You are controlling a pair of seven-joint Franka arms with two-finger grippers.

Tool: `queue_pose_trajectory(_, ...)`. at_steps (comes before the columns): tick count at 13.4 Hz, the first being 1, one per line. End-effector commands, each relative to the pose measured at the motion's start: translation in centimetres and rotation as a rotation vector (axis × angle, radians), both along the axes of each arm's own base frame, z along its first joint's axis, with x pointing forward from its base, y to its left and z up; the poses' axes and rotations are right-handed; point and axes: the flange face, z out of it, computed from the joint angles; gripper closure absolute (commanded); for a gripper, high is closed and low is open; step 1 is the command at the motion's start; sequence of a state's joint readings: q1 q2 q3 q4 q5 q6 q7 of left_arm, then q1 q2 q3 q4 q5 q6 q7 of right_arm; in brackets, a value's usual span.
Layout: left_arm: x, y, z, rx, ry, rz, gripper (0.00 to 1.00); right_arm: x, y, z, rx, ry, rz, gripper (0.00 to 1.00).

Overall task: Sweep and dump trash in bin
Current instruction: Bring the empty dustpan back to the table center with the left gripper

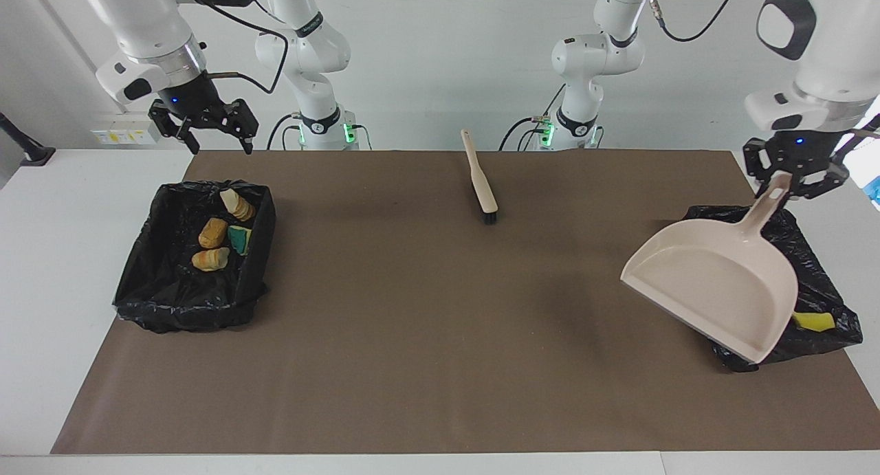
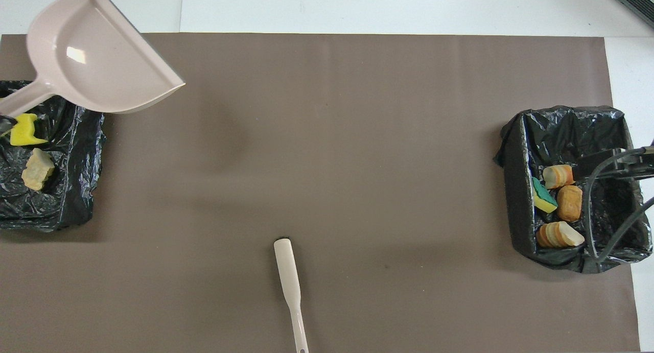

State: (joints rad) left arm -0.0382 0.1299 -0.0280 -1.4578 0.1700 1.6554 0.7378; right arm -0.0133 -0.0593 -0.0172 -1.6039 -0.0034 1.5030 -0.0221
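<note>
Beige plastic first: the long-handled brush (image 1: 480, 178) lies on the brown mat (image 1: 426, 310) close to the robots, between the two arm bases, its long axis running away from them with the dark bristle head at the end farther from them; no gripper touches it. The right gripper (image 1: 214, 139) hangs with fingers apart and empty over the table's edge by the black-lined bin (image 1: 148, 282) at the right arm's end, where four pieces of trash (image 1: 213, 233) sit: tan bread-like lumps and a green-and-yellow sponge. The left gripper (image 1: 790, 179) is clamped on the handle of the pale beige dustpan (image 1: 715, 282), held in the air over the second black-bagged bin (image 2: 76, 164) at the left arm's end. The pan's long axis slants from the handle, up at the gripper, down and out to its wide mouth, which points away from the robots and toward the table's middle; it looks empty. In that bin lie a yellow sponge chunk (image 2: 26, 130) and a tan lump (image 2: 37, 169), so I judge the dumping done, with the pan's return next.
</note>
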Motion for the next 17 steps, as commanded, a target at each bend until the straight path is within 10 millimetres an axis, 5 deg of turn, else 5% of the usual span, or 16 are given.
queue_pose_trajectory(1,-1.6,-5.3,-1.5,-0.078,0.003,0.176,1.00,-0.5,-0.5,0.2,0.007,-0.002,-0.017,0.00)
queue_pose_trajectory(6,-2.5,-15.6,-6.6,-0.191,0.022,0.373,1.00,-0.1,-0.1,0.1,0.002,-0.011,-0.019,0.00)
queue_pose_trajectory(11,-3.7,-27.4,-16.5,-0.191,0.044,0.492,1.00,1.4,0.8,-0.7,-0.003,-0.057,-0.011,0.00)
queue_pose_trajectory(14,-5.7,-29.8,-18.3,-0.216,0.028,0.448,1.00,1.2,0.6,-0.7,0.002,-0.054,-0.089,0.00)
queue_pose_trajectory(15,-7.1,-32.0,-19.8,-0.221,0.032,0.431,1.00,1.2,0.1,-0.8,0.002,-0.051,-0.099,0.00)
queue_pose_trajectory(17,-8.3,-32.4,-21.8,-0.229,0.027,0.473,1.00,1.2,0.0,-0.8,0.002,-0.052,-0.102,0.00)
